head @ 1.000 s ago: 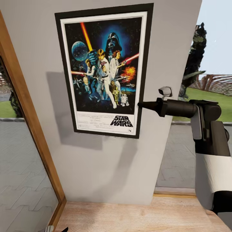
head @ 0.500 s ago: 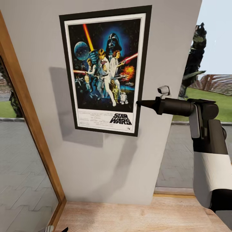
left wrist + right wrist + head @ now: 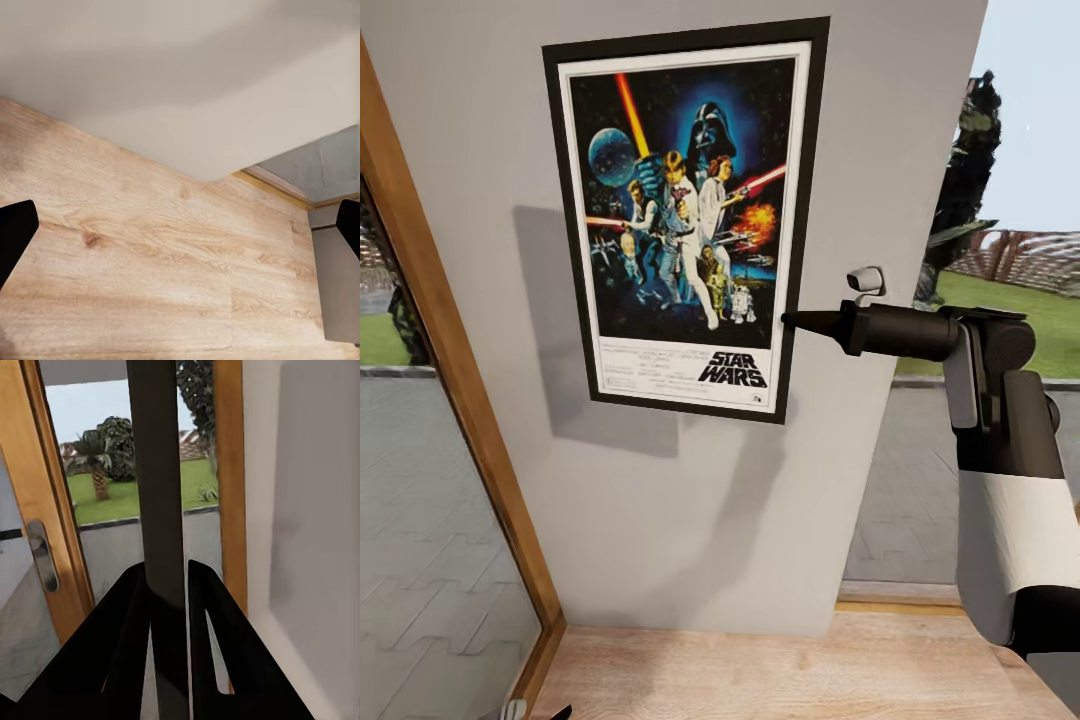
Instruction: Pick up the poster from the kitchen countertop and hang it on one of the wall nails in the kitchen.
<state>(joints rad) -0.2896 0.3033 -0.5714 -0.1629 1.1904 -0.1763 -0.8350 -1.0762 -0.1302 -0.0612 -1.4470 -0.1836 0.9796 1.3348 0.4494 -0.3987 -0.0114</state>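
1. A plain light-grey wall (image 3: 690, 520) takes up the middle of the head view, from the top edge down to a pale wooden floor (image 3: 780, 670) along the bottom.
2. A wooden door frame (image 3: 450, 390) slants down the left side, with glass and grey paving beyond it. At the right edge, grass and trees show outside.
3. The poster (image 3: 685, 215) is in the upper centre of the frame, held in the air in front of the wall, upright and slightly tilted.
4. The right arm (image 3: 1000, 470) rises from the lower right corner and bends toward the poster.
5. The right pincer (image 3: 800, 321) is closed on the poster's right edge; the right wrist view shows its two fingers (image 3: 217, 622) pressed against the dark frame between them.
6. In the left wrist view, the left pincer (image 3: 180, 225) is spread wide and holds nothing, facing the floor.
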